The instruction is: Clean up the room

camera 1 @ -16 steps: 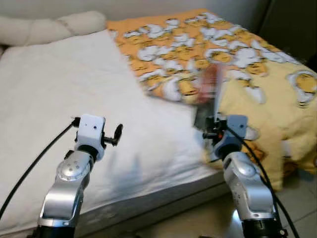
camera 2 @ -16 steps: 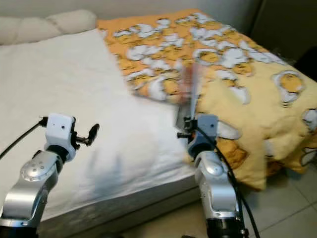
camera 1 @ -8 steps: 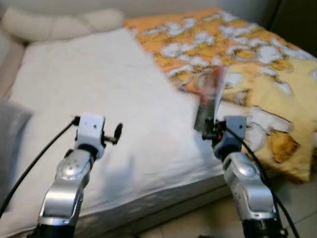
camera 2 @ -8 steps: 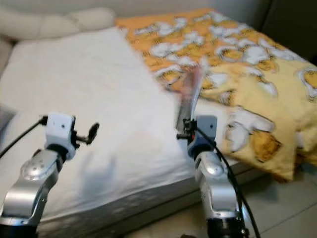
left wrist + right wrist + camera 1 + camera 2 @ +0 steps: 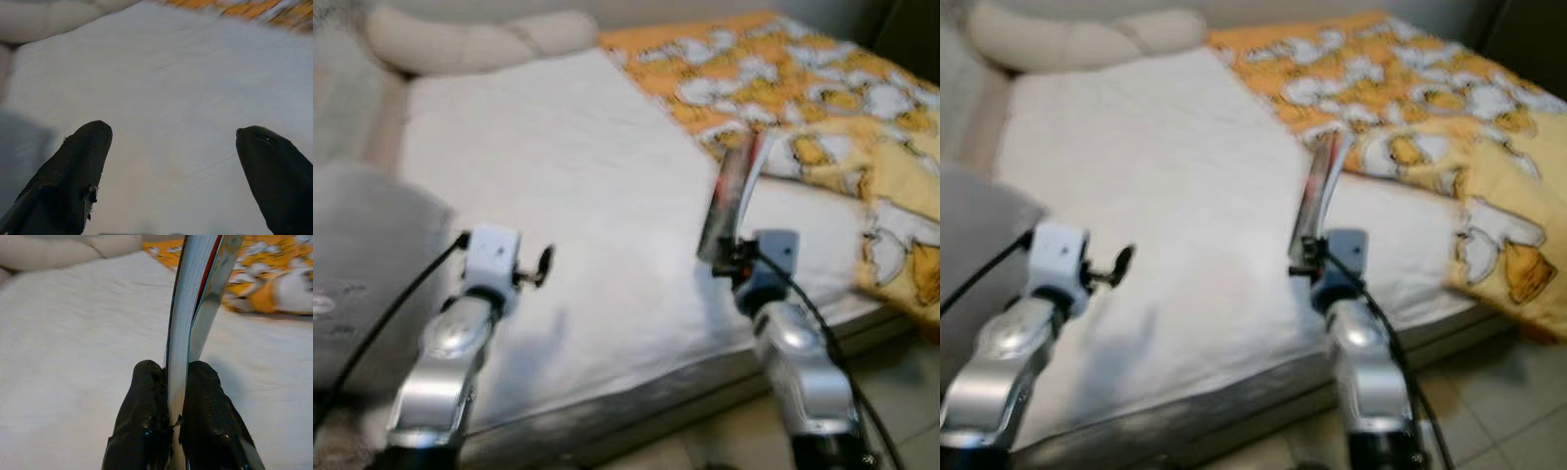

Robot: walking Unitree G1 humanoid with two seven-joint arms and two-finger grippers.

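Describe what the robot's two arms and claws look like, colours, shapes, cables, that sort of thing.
Both arms are rounded, polished silver segments. Each wrist carries a boxy module, white on the left and blue-grey on the right, with a black cable running back from it. The left claw has two long, matte black fingers with rounded tips. The right claw has the same black fingers, with finely textured pads.

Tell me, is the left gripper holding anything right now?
No, the left gripper has its two black fingers spread wide apart with nothing between them but the white bed sheet beyond.
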